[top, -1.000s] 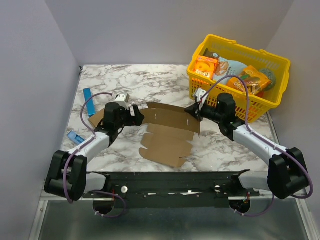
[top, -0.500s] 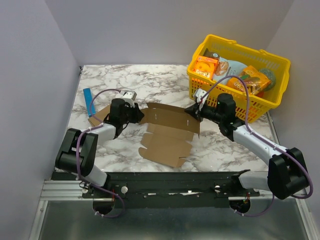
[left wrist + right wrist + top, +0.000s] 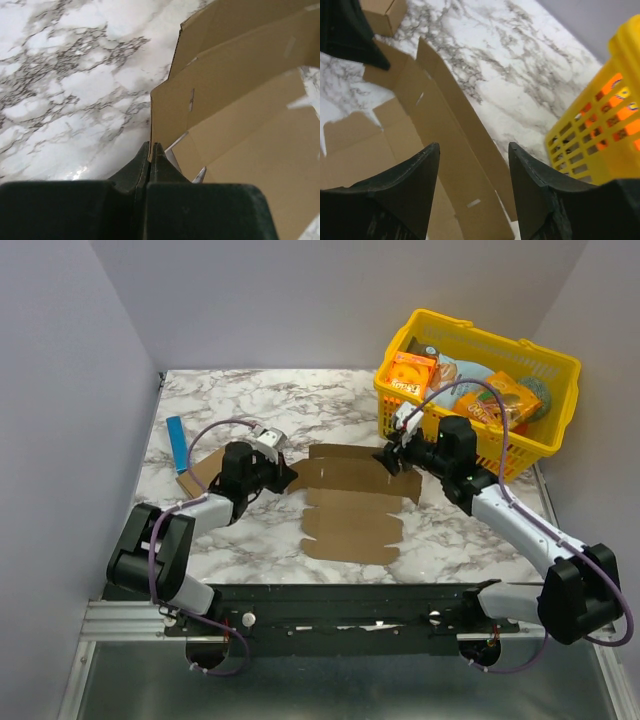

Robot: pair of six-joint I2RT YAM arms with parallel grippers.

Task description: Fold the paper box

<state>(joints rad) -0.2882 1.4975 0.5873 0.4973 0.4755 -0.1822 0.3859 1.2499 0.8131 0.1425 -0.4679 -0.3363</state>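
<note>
**One pinch on a flat sheet**

The plain brown die-cut cardboard sheet (image 3: 355, 515) lies unfolded on the white marble-patterned tabletop (image 3: 250, 400), just left of the yellow plastic basket (image 3: 535, 450). The left gripper (image 3: 151, 150) is clamped on the flap edge farthest from the basket. The right gripper (image 3: 472, 150) hangs spread wide over the edge nearest the basket, gripping nothing. I'd worry that the thin flap tears or slips from that single pinch, or that the sheet skids instead of creasing, since nothing pins the basket side

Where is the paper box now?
Top view: the paper box lies unfolded mid-table, left edge pinched by the left gripper, open right gripper at its far right corner.
</note>
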